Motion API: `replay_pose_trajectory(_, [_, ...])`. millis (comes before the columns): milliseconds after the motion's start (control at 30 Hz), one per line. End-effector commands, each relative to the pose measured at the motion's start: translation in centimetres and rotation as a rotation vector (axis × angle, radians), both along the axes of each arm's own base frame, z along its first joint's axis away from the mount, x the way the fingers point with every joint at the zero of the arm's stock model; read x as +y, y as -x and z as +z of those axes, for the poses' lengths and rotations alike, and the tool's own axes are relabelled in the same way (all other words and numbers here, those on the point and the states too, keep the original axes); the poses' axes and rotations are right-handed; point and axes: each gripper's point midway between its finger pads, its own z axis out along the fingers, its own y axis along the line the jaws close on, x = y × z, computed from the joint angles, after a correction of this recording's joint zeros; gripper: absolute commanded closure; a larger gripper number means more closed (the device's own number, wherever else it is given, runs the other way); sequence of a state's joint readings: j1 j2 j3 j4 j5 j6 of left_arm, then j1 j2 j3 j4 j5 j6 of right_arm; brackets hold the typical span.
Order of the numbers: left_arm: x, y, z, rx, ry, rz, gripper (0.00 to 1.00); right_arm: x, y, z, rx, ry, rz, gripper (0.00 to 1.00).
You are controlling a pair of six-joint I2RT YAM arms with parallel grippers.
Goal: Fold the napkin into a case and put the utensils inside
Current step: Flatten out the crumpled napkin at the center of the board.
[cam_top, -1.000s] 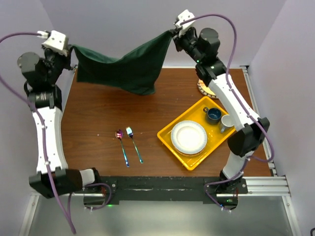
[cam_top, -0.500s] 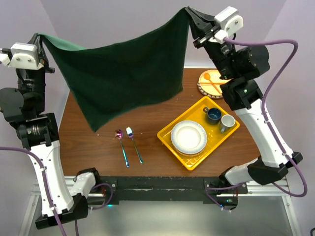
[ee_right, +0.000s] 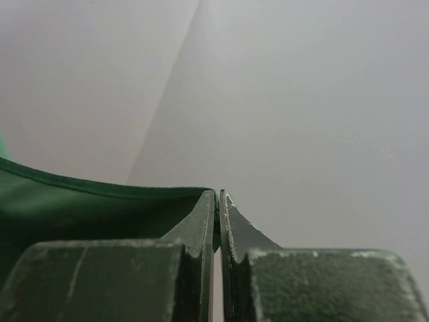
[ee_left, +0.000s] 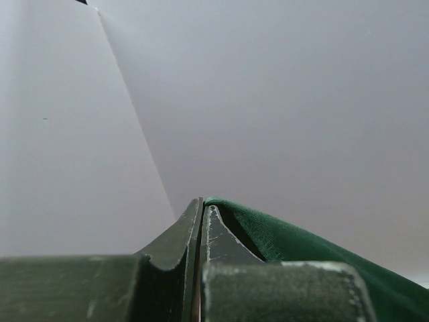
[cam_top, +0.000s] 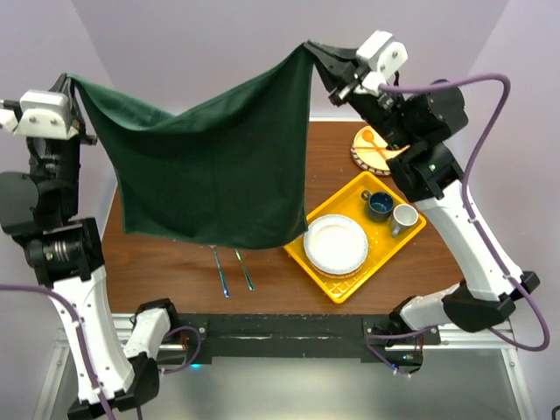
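I hold the napkin [cam_top: 210, 166] spread in the air, upper middle of the frame.
My left claw [cam_top: 70, 83] pinches its upper-left corner, my right claw [cam_top: 313, 52] the upper-right; the utensils [cam_top: 222, 278] lie on the counter [cam_top: 166, 262], half hidden under its lower edge.

- utensils [cam_top: 222, 278]: you get only two thin handle ends below the hem of the napkin [cam_top: 210, 166]. Both heads are behind the cloth, so you cannot tell spoon from fork.
- table [cam_top: 175, 262]: the hanging cloth screens its rear left part from you.
- tray [cam_top: 385, 252]: the napkin's lower corner partly covers the left corner.
- round mat [cam_top: 364, 157]: its far right side sits behind the right arm [cam_top: 420, 122].
- left wrist view: the napkin runs off your lower right edge.
- right wrist view: it runs off the left edge.
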State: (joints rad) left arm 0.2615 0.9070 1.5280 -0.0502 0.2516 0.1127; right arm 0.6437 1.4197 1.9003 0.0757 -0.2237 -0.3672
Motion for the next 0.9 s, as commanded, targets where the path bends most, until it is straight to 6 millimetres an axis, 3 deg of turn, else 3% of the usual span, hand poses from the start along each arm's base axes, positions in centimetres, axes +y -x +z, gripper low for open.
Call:
replay_pose_trajectory(0, [0.7, 3.5, 0.3, 0.005, -0.009, 0.095, 1.0, 0.3, 5.0, 0.0, -0.065, 0.063, 0.14, 1.0])
replay_pose_trajectory(100, [1.0, 5.2, -0.5, 0.017, -0.007, 0.139, 1.0, 0.9, 5.9, -2.3, -0.046, 0.104, 0.178, 1.0])
replay_pose_trajectory(233, [1.0, 8.0, -1.2, 0.005, -0.031, 0.19, 1.0, 0.5, 8.2, -3.3, -0.051, 0.125, 0.208, 1.0])
replay_pose_trajectory(367, [1.8, 8.9, -2.0, 0.028, -0.025, 0.249, 1.0, 1.0, 9.3, -4.5, -0.02, 0.14, 0.247, 1.0])
replay_pose_trajectory(467, [3.1, 8.2, -2.5, 0.067, -0.004, 0.303, 1.0, 1.6, 8.7, -4.9, 0.039, 0.102, 0.25, 1.0])
replay_pose_trajectory(533, [4.2, 6.4, -3.4, 0.128, 0.01, 0.334, 1.0, 2.1, 7.8, -5.1, 0.08, 0.077, 0.246, 1.0])
replay_pose_trajectory(667, [4.9, 2.6, -5.2, 0.216, 0.012, 0.318, 1.0, 3.0, 3.9, -5.4, 0.145, 0.057, 0.141, 1.0])
replay_pose_trajectory(700, [5.0, 1.7, -5.4, 0.217, 0.014, 0.308, 1.0, 3.5, 1.7, -6.5, 0.184, 0.061, 0.083, 1.0])
replay_pose_trajectory(767, [5.6, -1.0, -7.5, 0.274, 0.03, 0.303, 1.0, 4.2, -0.1, -7.6, 0.199, 0.084, 0.041, 1.0])
replay_pose_trajectory(800, [5.5, -2.0, -7.8, 0.277, 0.032, 0.28, 1.0, 4.9, -2.2, -9.4, 0.233, 0.103, -0.017, 1.0])
replay_pose_trajectory(867, [6.0, -5.0, -9.7, 0.315, 0.04, 0.262, 1.0, 5.1, -4.4, -10.9, 0.235, 0.112, -0.063, 1.0])
